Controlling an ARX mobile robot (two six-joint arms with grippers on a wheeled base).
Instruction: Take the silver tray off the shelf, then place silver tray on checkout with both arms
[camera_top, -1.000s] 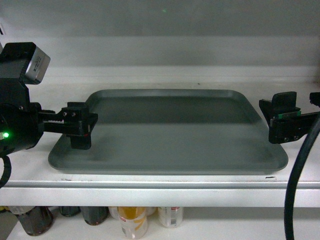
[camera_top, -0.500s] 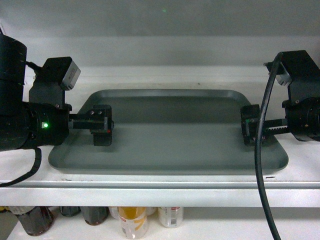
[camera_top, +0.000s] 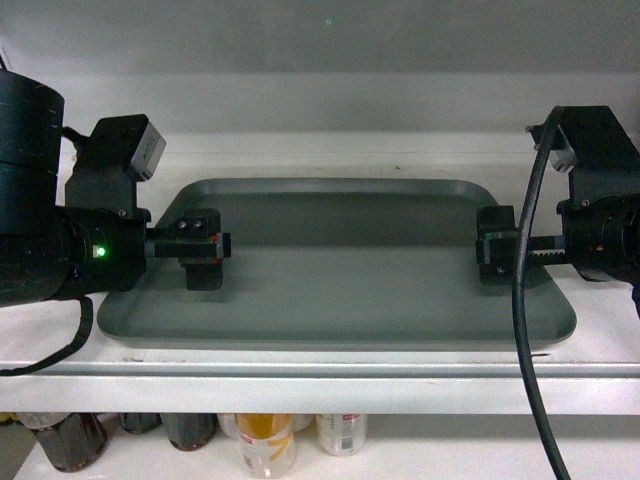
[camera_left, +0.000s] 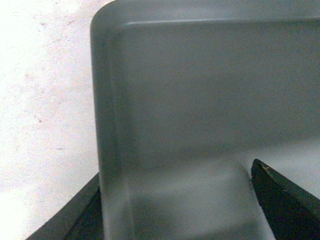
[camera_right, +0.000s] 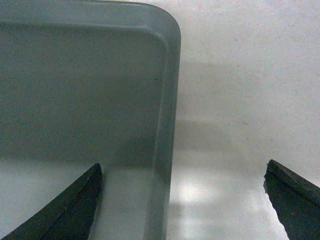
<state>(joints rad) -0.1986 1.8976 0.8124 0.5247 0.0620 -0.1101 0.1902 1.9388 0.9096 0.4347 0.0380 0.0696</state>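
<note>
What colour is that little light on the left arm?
Green, glowing on the left arm's black body; the head view shows it best.

The silver tray (camera_top: 340, 265) is a plain matte grey-silver, darker in its upper half and paler toward the lower edge of the frame, with no marking. The shelf (camera_top: 320, 375) under it is white, faintly speckled in the wrist views. The left gripper (camera_top: 200, 248) at the left of the frame is black, with small red spots on its fingers; behind it a green light (camera_top: 98, 252) glows on the black arm, and a grey camera module (camera_top: 143, 148) sits above. The right gripper (camera_top: 497, 247) and its thick cable (camera_top: 525, 330) are black. Along the bottom edge stand a yellow-and-white can (camera_top: 266, 440) and dark brown bottles (camera_top: 70, 440).
</note>
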